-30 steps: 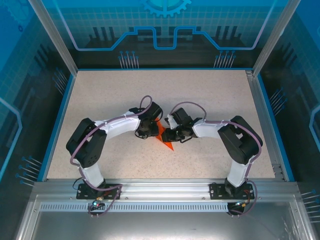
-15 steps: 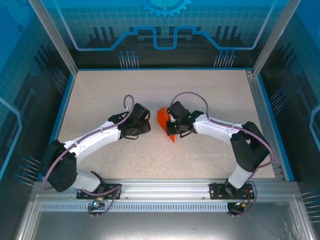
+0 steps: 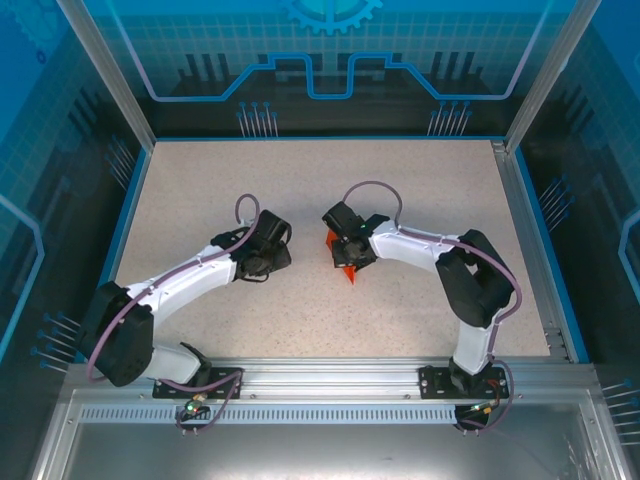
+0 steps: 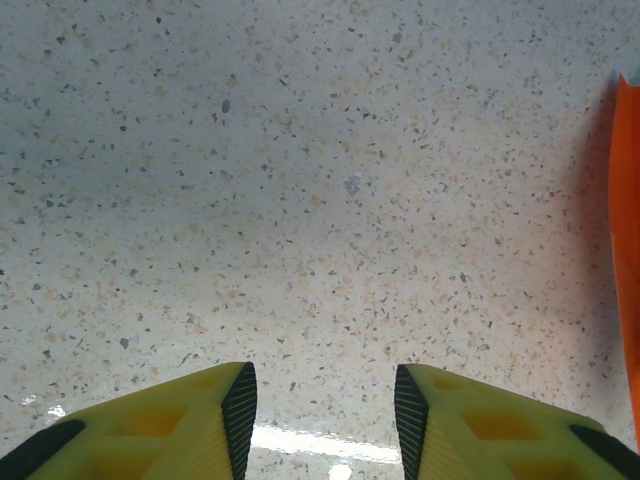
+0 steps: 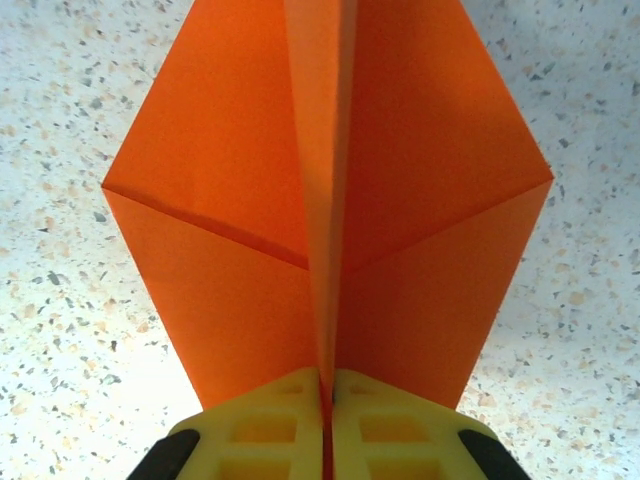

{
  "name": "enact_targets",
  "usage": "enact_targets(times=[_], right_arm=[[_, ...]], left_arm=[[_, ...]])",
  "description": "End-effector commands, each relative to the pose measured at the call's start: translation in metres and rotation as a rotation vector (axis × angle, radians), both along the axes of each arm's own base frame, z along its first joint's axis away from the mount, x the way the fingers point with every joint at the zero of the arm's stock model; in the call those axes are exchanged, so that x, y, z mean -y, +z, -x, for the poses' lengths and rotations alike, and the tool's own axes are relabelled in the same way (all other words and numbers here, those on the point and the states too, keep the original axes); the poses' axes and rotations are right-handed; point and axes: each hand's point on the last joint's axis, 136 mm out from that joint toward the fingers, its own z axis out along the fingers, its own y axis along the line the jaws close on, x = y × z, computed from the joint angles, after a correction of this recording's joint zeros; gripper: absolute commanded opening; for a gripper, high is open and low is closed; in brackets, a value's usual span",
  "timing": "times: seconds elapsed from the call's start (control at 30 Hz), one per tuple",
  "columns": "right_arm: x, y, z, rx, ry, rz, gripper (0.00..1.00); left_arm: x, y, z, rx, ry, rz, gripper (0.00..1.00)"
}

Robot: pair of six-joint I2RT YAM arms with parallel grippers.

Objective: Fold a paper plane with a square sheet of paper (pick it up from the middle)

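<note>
1. The right gripper point(image 5: 327, 405) has its fingers together, clamped on the centre crease of the square sheet of paper point(image 5: 420, 200); wings spread toward ten and two o'clock, near the middle of the table point(image 3: 420, 180).
2. The left gripper point(image 4: 320, 400) sits at the sheet's nine o'clock; fingers apart, empty.
3. Likely best: pinch squarely on the crease; bring the left in level so the wing folds without skewing.

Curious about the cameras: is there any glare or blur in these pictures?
Left wrist view: white glare on the table between the fingers; the orange paper at the edge looks soft. Right wrist view: paper creases crisp, evenly lit. Top view: faint shadows under the arms.
</note>
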Motion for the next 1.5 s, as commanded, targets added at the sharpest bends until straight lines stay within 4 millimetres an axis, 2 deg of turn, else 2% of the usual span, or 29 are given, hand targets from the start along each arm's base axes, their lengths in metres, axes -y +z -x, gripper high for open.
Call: enact_targets(times=[0.0,0.27,0.5,0.93,1.23,1.33,1.47], right_arm=[[-0.006,0.004,-0.007,0.01,-0.034,-0.036,0.09],[-0.007,-0.007,-0.016,0.008,-0.069,-0.076,0.09],[-0.003,-0.026,-0.011,-0.02,-0.072,-0.053,0.12],[0.005,-0.045,-0.004,-0.069,-0.041,0.035,0.28],[0.012,-0.08,0.006,-0.176,-0.045,0.155,0.33],[0.011,-0.082,0.006,-0.187,-0.064,0.152,0.38],[0.013,-0.08,0.004,-0.194,-0.107,0.174,0.36]], left_arm=[[-0.008,-0.001,0.001,0.003,0.025,0.005,0.44],[-0.008,-0.005,-0.001,-0.004,0.026,0.014,0.45],[-0.008,-0.008,-0.001,-0.013,0.025,0.015,0.45],[-0.008,-0.012,-0.002,-0.026,0.022,0.015,0.45],[-0.008,-0.017,-0.001,-0.043,0.022,0.014,0.45],[-0.007,-0.017,-0.001,-0.045,0.019,0.011,0.45],[-0.007,-0.018,-0.002,-0.046,0.019,0.011,0.45]])
